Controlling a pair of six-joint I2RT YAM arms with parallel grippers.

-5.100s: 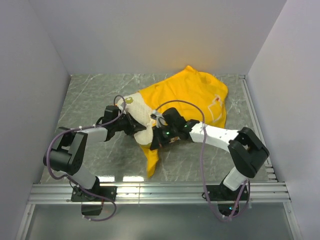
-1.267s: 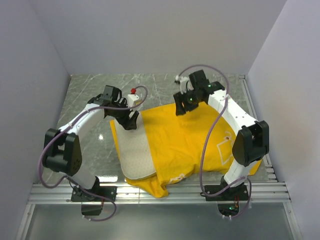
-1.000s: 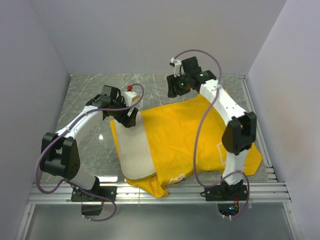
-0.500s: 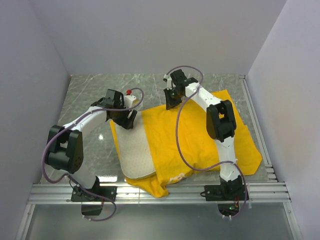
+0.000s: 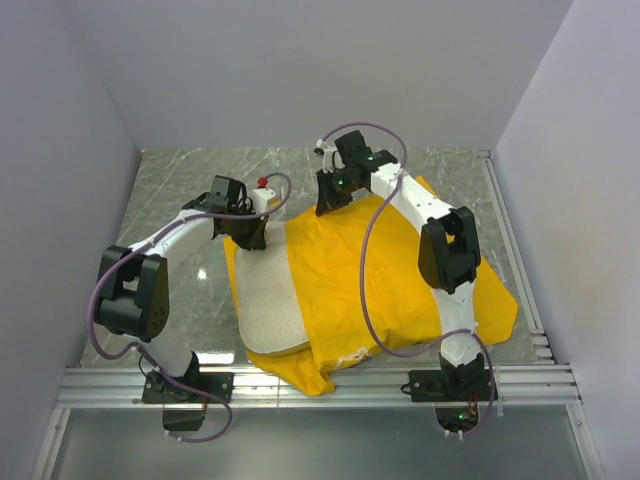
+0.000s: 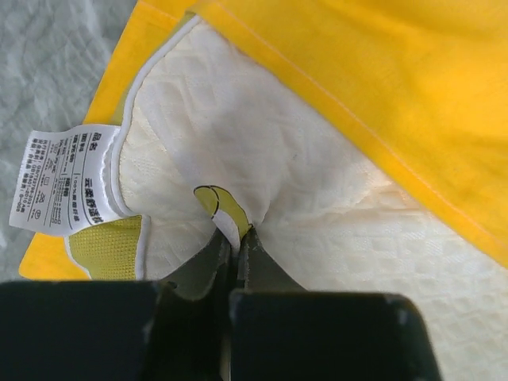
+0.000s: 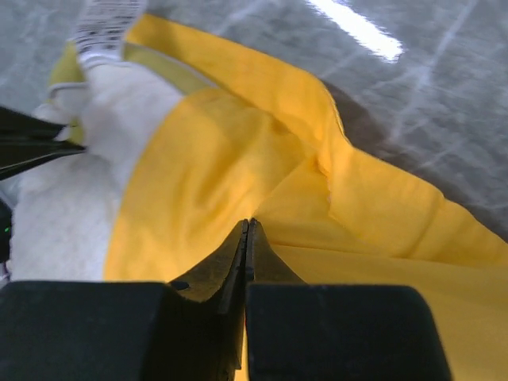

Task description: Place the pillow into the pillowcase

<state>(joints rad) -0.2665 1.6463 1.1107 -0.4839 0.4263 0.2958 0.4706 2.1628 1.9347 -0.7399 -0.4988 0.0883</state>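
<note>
The pillow [image 5: 268,300] lies flat on the left half of the table [image 5: 175,190], partly inside the pillowcase [image 5: 390,270]. A long cream strip shows from the far corner down to the near edge. Yellow cloth peeks out under its left edge, and the case's hemmed upper layer covers everything to the right. The care label [image 6: 67,178] at the far corner sits outside the opening.

The left gripper [image 6: 236,238] has its jaws closed tight on a small pinch of the pillow's quilted cover, right at the yellow logo near that corner, and the cloth puckers around the fingertips. This hold looks meant to anchor or steer the pillow's exposed end.

The right gripper [image 7: 246,230] is near it, to the right, at the far edge of the pillowcase. Its jaws are pressed together on a fold of the yellow upper layer close to the hem. Gripping there seems chosen so that the mouth can be drawn leftward over the bare strip while the pillow is kept from sliding along.
</note>
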